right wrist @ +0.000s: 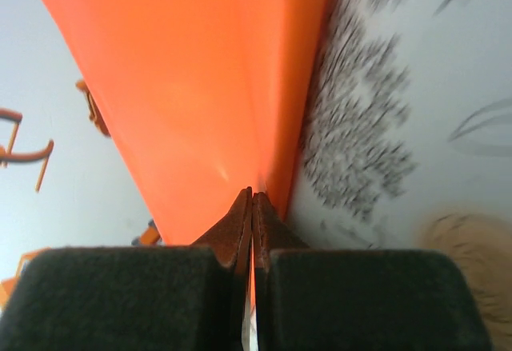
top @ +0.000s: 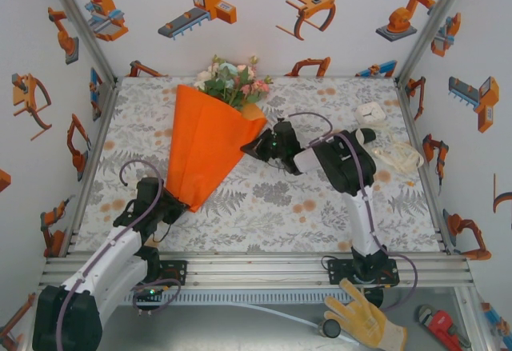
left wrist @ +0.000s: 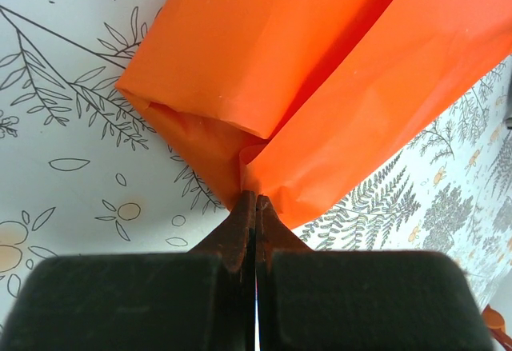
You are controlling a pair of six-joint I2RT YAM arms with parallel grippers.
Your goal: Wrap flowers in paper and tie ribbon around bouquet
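the bouquet [top: 210, 139] lies on the bench [top: 304, 207], upper left of centre in the top view: an orange paper [left wrist: 320, 71] cone with pink and white flowers [top: 232, 81] at its wide upper end. the left arm [top: 120, 247] reaches to the narrow tip, jaws clamped on the paper; the right arm [top: 346, 165] bends left, jaws shut and sliding along the cone's right edge. stems hidden inside.

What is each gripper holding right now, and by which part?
The left gripper pinches the orange paper's narrow bottom tip, the right gripper holds nothing, its shut jaws sliding along the paper's side edge near the wide end.
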